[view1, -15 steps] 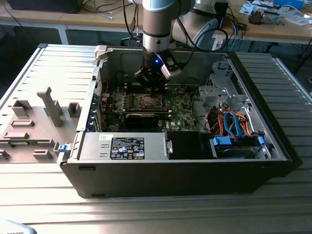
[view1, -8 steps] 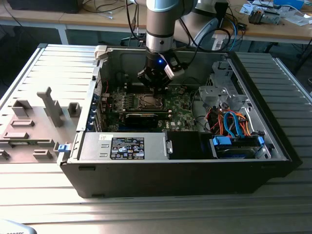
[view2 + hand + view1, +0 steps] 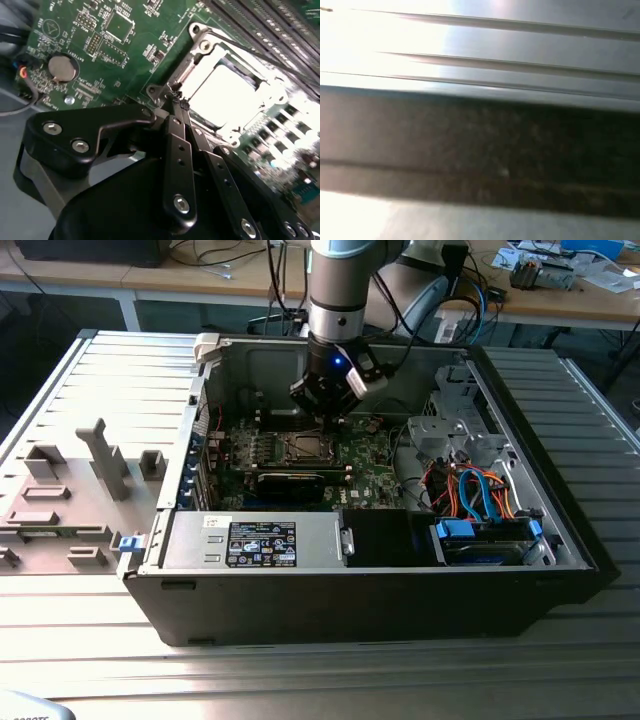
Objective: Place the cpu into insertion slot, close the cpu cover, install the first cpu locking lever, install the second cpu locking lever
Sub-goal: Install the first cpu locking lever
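Inside the open computer case (image 3: 560,540), the green motherboard (image 3: 365,465) carries the insertion slot (image 3: 305,447). In the second wrist view the cpu (image 3: 225,95) lies flat in the insertion slot (image 3: 200,47), its silver top glaring bright. The cpu cover (image 3: 186,71) lies down around it as a silvery frame. A thin locking lever (image 3: 250,49) runs along one side of the socket. My gripper (image 3: 177,102) is shut, its black fingertips pressed together at a corner of the socket's metal frame. In the exterior view the gripper (image 3: 330,420) hangs just behind the socket.
A silver-grey power supply (image 3: 260,540) lines the case's near wall, with a drive bay and orange and blue cables (image 3: 480,500) at the exterior view's right. Grey fixture blocks (image 3: 105,460) stand on the ribbed table at the left. A coin battery (image 3: 62,67) sits on the board.
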Action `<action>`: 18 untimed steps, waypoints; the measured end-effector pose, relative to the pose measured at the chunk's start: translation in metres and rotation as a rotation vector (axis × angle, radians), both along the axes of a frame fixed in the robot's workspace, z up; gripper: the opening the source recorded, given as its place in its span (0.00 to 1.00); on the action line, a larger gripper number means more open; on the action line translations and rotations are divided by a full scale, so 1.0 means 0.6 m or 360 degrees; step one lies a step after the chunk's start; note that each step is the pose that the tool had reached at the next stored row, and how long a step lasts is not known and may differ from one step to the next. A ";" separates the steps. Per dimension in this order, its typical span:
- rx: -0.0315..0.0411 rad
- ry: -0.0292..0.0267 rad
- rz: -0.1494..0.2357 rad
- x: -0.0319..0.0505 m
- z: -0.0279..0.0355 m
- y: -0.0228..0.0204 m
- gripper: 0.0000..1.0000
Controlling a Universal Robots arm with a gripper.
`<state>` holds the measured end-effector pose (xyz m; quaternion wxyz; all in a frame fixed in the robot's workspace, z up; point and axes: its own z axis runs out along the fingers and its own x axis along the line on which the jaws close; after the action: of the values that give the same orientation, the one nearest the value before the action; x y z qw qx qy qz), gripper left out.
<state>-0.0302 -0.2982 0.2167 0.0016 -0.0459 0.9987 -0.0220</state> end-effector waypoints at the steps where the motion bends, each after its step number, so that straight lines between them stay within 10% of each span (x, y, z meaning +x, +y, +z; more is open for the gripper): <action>1: 0.0000 0.00002 0.0000 0.000 0.006 0.0000 0.11; 6: 0.0001 0.00005 0.0000 0.000 0.017 -0.0001 0.11; 14: 0.0010 0.00003 0.0000 -0.001 0.070 -0.0001 0.11; 18: 0.0048 -0.00001 0.0007 -0.021 0.068 -0.0001 0.11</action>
<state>-0.0431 -0.2982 0.2574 0.0024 -0.0480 0.9988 -0.0068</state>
